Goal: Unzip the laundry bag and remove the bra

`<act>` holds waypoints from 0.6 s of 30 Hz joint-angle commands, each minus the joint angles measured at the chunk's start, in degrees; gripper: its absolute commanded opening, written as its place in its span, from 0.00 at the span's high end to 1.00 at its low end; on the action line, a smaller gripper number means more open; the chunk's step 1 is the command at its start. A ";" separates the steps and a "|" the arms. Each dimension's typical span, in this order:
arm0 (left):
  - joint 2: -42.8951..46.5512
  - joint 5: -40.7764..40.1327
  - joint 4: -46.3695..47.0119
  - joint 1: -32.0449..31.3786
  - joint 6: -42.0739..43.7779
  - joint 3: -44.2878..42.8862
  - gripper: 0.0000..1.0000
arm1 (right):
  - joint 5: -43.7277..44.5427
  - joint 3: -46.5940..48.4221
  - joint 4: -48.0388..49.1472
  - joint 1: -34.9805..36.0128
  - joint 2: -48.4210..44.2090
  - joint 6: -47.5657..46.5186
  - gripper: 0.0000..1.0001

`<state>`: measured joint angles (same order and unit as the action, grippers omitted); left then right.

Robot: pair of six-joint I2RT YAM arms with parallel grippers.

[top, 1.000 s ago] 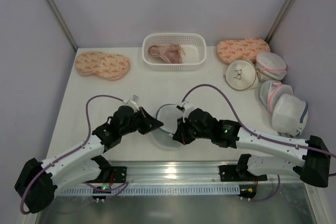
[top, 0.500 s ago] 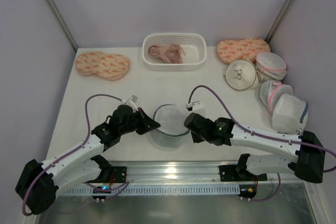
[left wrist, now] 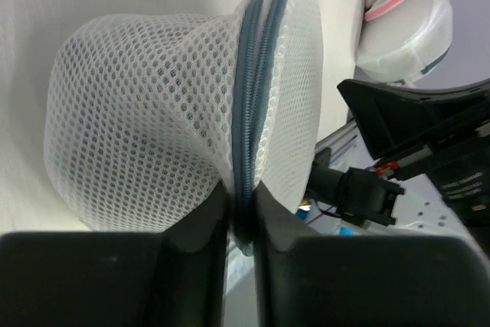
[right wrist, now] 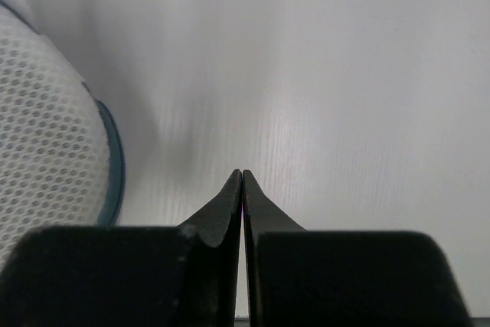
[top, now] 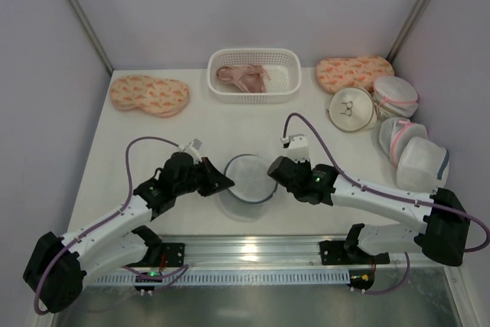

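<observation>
The laundry bag [top: 249,178], a round dome of white-grey mesh with a grey-blue zip round its rim, lies at the front middle of the table between my arms. My left gripper [top: 227,182] is shut on the zip rim at the bag's left side. In the left wrist view the jaws [left wrist: 241,204] pinch the zip band, and the mesh dome [left wrist: 153,135] bulges to the left. My right gripper [top: 274,166] is shut and empty just right of the bag. In the right wrist view its tips [right wrist: 242,178] hang over bare table beside the bag [right wrist: 46,135]. The black bra is not visible.
A white basket [top: 287,86] holding a pink bra stands at the back. Orange patterned pads lie at back left [top: 148,93] and back right [top: 354,72]. A flat round bag with a white bra [top: 351,109] and trimmed mesh bags [top: 423,165] sit on the right.
My right gripper has come off the bag's near right side and moved right and away from it. The bag has settled flatter. The left gripper keeps its hold.
</observation>
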<state>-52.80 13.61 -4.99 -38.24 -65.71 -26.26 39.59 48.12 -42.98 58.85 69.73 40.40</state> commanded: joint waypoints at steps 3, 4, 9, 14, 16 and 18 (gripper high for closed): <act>1.55 1.69 3.23 0.09 -1.42 -0.55 0.54 | -9.95 -1.87 13.08 0.04 -8.28 -7.44 0.96; 2.77 1.51 4.11 0.09 -2.13 0.24 0.43 | -12.41 -2.32 14.23 0.04 -9.69 -8.23 0.86; 7.61 -0.59 2.72 0.09 -4.33 3.14 0.01 | -25.60 1.08 16.61 0.30 -11.91 -12.10 0.56; 17.60 -9.70 -7.38 0.09 -4.34 3.67 0.01 | -28.61 5.58 18.46 2.58 -7.52 -14.12 0.55; 21.66 -12.89 -14.23 0.09 -4.34 3.93 0.01 | -28.43 8.04 18.81 3.46 -4.54 -15.00 0.55; 27.79 -15.71 -18.80 0.09 -4.95 4.64 0.00 | -28.61 10.58 18.90 3.64 -2.25 -15.70 0.55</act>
<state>-31.48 5.08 -14.04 -38.24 -70.11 -22.57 13.17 54.06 -26.96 61.80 64.95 27.35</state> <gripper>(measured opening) 0.994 0.448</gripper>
